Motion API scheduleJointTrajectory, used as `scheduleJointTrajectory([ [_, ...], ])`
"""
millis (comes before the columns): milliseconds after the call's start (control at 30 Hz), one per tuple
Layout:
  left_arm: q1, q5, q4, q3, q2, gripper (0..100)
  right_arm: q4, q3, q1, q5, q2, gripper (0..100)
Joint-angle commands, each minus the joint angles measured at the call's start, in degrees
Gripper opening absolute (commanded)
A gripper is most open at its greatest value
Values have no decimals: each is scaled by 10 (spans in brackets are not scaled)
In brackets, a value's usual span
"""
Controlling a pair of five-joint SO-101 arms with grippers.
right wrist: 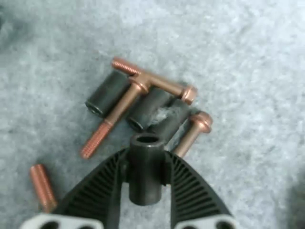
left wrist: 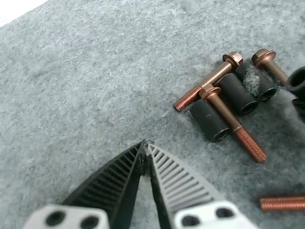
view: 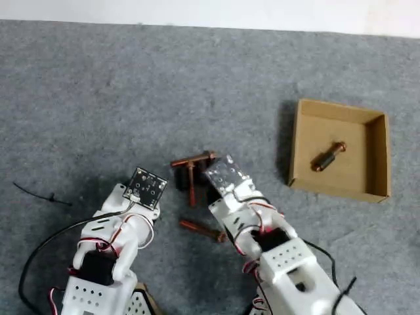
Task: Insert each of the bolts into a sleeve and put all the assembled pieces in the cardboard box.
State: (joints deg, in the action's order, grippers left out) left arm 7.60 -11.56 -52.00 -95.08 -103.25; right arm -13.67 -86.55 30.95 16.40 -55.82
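My right gripper (right wrist: 146, 157) is shut on an upright black sleeve (right wrist: 145, 169), just short of the loose pile. The pile holds three black sleeves (right wrist: 106, 93) lying side by side, with two copper bolts (right wrist: 152, 81) crossed over them and a third bolt (right wrist: 193, 131) beside them. Another bolt (right wrist: 42, 187) lies apart, nearer the arms (view: 202, 228). My left gripper (left wrist: 145, 155) is shut on nothing, low over the carpet a short way from the same pile (left wrist: 224, 102). The cardboard box (view: 303, 147) at the right holds one assembled piece (view: 328, 156).
Grey carpet covers the whole table. A black cable tie (view: 39, 195) lies at the left. The left arm (view: 108, 243) and right arm (view: 275, 252) stand close together at the near edge. Open carpet stretches between pile and box.
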Motion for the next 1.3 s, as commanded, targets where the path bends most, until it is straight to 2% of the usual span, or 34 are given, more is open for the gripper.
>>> scheduleJointTrajectory([
  [0,-5,4,5,35,-8,7,12,-29,-10,2,-105,5],
  [333,-6,4,5,34,-8,7,10,-153,-53,2,-359,5],
  [600,-8,3,4,38,-8,7,-136,-171,-59,2,-482,5],
  [667,-49,4,3,58,-8,6,-162,-171,-60,2,-498,5],
  [733,-139,9,3,81,-8,6,-167,-171,-60,2,-495,5],
  [833,-269,105,6,91,-8,7,-167,-171,-68,2,-494,5],
  [900,-298,150,11,90,-8,7,-167,-171,-74,2,-494,5],
  [967,-291,142,16,87,-8,7,-167,-171,-75,2,-494,5],
  [1133,-222,67,-3,82,-8,6,-167,-171,-76,2,-494,5],
  [1267,-249,72,12,75,-8,6,-165,-171,-98,2,-494,5],
])
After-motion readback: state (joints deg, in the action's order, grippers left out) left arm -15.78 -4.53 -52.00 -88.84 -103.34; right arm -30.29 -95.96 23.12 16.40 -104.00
